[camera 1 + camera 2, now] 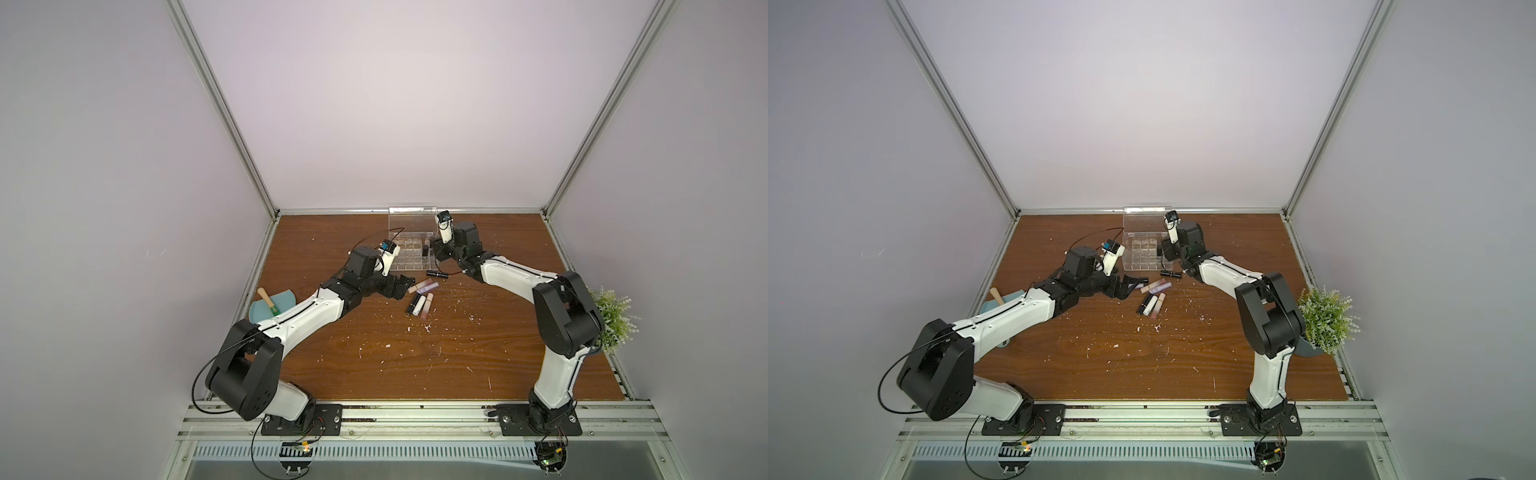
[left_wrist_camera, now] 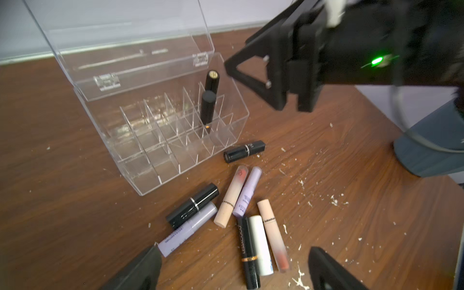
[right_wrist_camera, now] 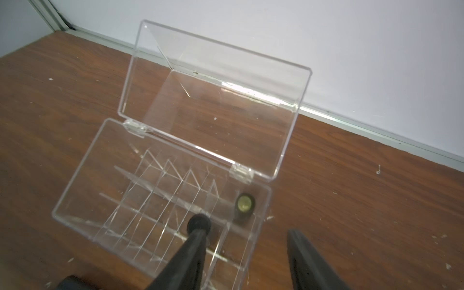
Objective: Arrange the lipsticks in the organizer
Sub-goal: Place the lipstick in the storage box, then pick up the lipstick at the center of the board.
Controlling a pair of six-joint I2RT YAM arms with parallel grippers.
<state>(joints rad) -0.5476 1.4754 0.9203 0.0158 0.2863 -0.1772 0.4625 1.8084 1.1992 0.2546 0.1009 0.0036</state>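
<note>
The clear organizer [image 1: 405, 261] [image 2: 150, 155] [image 3: 120, 200] stands at the table's back with its lid up. Two black lipsticks [image 2: 208, 108] [image 2: 212, 79] stand in cells at its right end. My right gripper [image 3: 244, 233] [image 1: 434, 250] hovers over that end, open and empty, with one finger beside a standing tube's top [image 3: 199, 222]. One black lipstick [image 2: 244, 151] [image 1: 437, 274] lies by the organizer's front corner. Several more lipsticks [image 2: 251, 226] [image 1: 419, 301], black, lilac, beige and white, lie in a loose pile on the wood. My left gripper [image 2: 233, 251] [image 1: 401, 287] hangs open just over that pile.
A teal dustpan [image 1: 286, 301] with a wooden-handled brush [image 1: 268, 301] lies at the left edge under my left arm. A potted plant [image 1: 613, 318] stands at the right edge behind my right arm. White crumbs [image 1: 428, 328] dot the wooden table.
</note>
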